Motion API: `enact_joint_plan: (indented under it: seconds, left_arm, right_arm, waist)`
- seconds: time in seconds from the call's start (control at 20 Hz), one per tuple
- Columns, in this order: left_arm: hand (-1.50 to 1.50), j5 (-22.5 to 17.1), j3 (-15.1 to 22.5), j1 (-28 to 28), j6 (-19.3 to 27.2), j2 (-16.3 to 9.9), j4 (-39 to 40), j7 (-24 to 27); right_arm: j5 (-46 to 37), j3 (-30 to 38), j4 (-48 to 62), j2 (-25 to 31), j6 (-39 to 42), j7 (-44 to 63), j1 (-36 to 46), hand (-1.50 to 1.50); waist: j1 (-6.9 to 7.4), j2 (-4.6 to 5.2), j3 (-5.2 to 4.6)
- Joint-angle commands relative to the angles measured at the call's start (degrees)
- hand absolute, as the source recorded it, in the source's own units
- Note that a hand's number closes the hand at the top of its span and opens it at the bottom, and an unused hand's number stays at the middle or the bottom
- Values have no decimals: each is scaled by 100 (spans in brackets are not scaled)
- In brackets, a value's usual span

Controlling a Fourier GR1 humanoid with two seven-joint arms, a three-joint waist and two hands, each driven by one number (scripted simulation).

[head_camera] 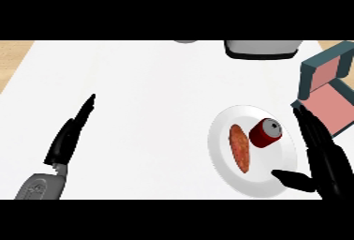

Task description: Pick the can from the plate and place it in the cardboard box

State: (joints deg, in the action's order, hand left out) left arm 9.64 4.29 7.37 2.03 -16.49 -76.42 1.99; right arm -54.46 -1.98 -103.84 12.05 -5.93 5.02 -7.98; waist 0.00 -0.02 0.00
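Observation:
A dark red can point(266, 132) with a grey top stands on the white plate point(223, 140) at the right of the counter, beside an orange-red sausage-like piece of food point(240, 147). My right hand point(325, 159) is open just right of the plate, fingers stretched upward past the can and the thumb reaching over the plate's lower rim; it does not touch the can. The box point(325, 89), teal outside and pink inside, lies at the right edge above the plate. My left hand point(69, 136) rests open at the left, fingers pointing up.
A grey appliance point(262, 48) stands at the back edge, right of centre. A small grey object point(185, 41) peeks in at the top middle. Wooden floor shows past the white counter's left corner point(14, 56).

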Motion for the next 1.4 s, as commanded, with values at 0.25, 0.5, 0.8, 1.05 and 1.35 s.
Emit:
enact_joint_plan:
  seconds: [0.25, 0.5, 0.8, 1.05, 1.35]
  left_arm:
    - [0, 306, -359, 70, -232, 221, 284, 254]
    - [0, 240, -611, -23, -443, 89, 317, 476]
    - [0, 486, -315, -347, -349, 482, -664, -237]
    - [0, 579, -483, 79, -505, 413, -324, -201]
    - [0, 686, -457, -249, -355, 569, -241, 90]
  right_arm:
    - [-147, 222, 683, -197, -110, -255, 347, -150]
    - [-207, 19, 541, -277, 56, -266, 250, -150]
    - [-270, -3, 679, -441, 19, -195, 366, -150]
    - [-190, 283, 2175, -419, -332, -624, 1295, -150]
    - [-1146, -100, 2445, -684, -1215, -419, 1286, 150]
  waist:
    - [-7, 1, 0]
    - [-14, 1, 0]
    - [-1, -5, 1]
    - [9, 3, 2]
    - [25, 5, 0]
